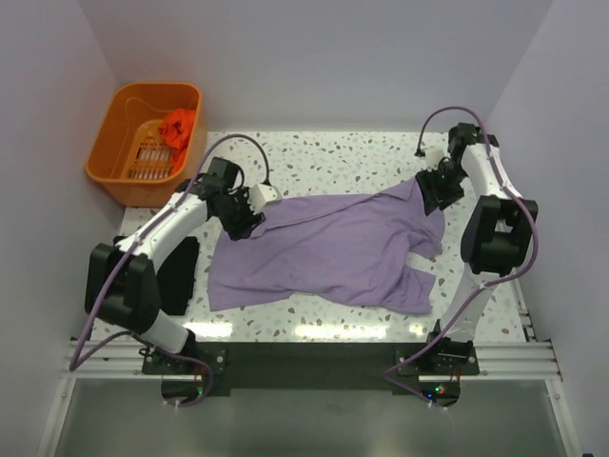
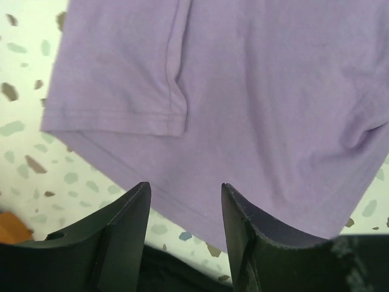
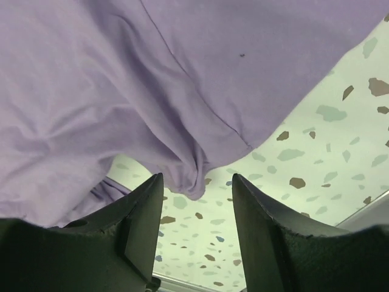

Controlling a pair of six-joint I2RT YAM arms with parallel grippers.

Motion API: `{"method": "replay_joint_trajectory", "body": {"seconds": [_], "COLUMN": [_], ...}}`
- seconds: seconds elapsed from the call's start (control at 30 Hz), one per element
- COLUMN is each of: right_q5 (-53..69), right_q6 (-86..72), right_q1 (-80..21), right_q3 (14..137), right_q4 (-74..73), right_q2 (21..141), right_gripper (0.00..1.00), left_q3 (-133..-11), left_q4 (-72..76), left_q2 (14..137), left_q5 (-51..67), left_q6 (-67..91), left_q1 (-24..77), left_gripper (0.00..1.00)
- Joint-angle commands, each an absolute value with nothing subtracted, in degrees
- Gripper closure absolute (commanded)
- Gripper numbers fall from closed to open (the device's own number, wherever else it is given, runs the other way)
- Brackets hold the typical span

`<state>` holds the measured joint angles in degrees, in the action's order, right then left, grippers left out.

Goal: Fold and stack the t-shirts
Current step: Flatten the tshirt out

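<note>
The left gripper is spread fairly wide and grips nothing. Its fingers sit just off the edge of the purple shirt, at that shirt's far left corner, where a sleeve hem lies flat. The right gripper is also parted. A bunched fold at the purple shirt's far right corner hangs level with its fingertips, but the fingers are not closed on it.

The purple shirt lies opened out across the middle of the table. It is rumpled, its right side is doubled over loosely, and no neat fold shows in it. A dark heap that I take to be the black shirt lies just beside the purple shirt's left edge, partly under the left arm. It does not look folded. Well beyond the purple shirt's far left corner, at the table's far left corner, stands the orange basket with the orange-red shirt crumpled inside.

By my reckoning the task is near its start. One shirt is laid out ready for folding, no fold is finished, and no stack exists. All three shirts remain to be folded and piled.
</note>
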<state>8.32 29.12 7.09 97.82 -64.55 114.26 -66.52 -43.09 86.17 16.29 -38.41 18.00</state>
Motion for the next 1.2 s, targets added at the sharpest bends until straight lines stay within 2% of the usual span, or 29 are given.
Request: {"method": "replay_joint_trajectory", "body": {"seconds": [0.0,0.37,0.47,0.6,0.97,1.07,1.1,1.17], "right_q5": [12.8,16.7,17.3,17.8,17.9,17.6,17.3,16.0], "right_q6": [25.4,22.8,22.4,22.0,21.6,21.7,21.7,21.9], "right_q1": [7.0,5.1,4.0,2.2,-5.9,-7.8,-8.8,-10.0], "right_q3": [100.9,93.7,92.1,91.1,89.7,88.3,87.3,85.9], "right_q4": [-69.0,-69.7,-69.7,-69.8,-70.2,-69.5,-69.2,-67.9], "right_q2": [115.0,110.7,110.1,109.9,109.0,108.9,108.9,108.9], "right_gripper": [0.48,0.54,0.55,0.56,0.56,0.56,0.56,0.57], "left_q3": [-67.6,-70.2,-70.2,-71.4,-73.1,-73.5,-73.9,-74.9], "left_q4": [-40.1,-36.0,-34.3,-34.5,-35.8,-36.5,-36.6,-37.6], "left_q2": [90.3,99.8,101.2,103.4,107.9,108.1,108.0,107.6], "left_q5": [18.8,16.7,16.5,16.7,14.8,14.3,14.1,14.5], "left_q6": [-43.2,-45.4,-46.1,-47.1,-49.9,-50.4,-50.5,-50.5], "left_q1": [17.9,19.5,19.6,20.0,20.1,19.9,19.8,19.3], "left_gripper": [0.46,0.50,0.56,0.58,0.59,0.65,0.71,0.75]}}
